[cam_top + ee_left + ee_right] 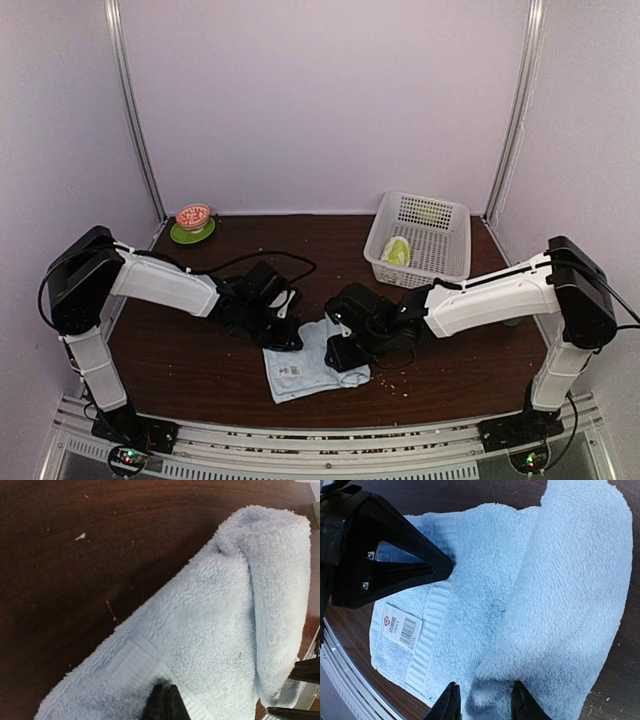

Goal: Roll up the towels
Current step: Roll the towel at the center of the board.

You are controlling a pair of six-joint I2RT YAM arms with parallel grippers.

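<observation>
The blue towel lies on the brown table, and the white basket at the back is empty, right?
No. The blue towel lies on the brown table, but the white basket is not empty: the top external view shows a yellow-green towel inside it.

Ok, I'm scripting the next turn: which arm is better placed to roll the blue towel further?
Right, likely: the right arm's fingers grip the rolled part of the blue towel; the left arm's fingers sit over its flat end.
</observation>
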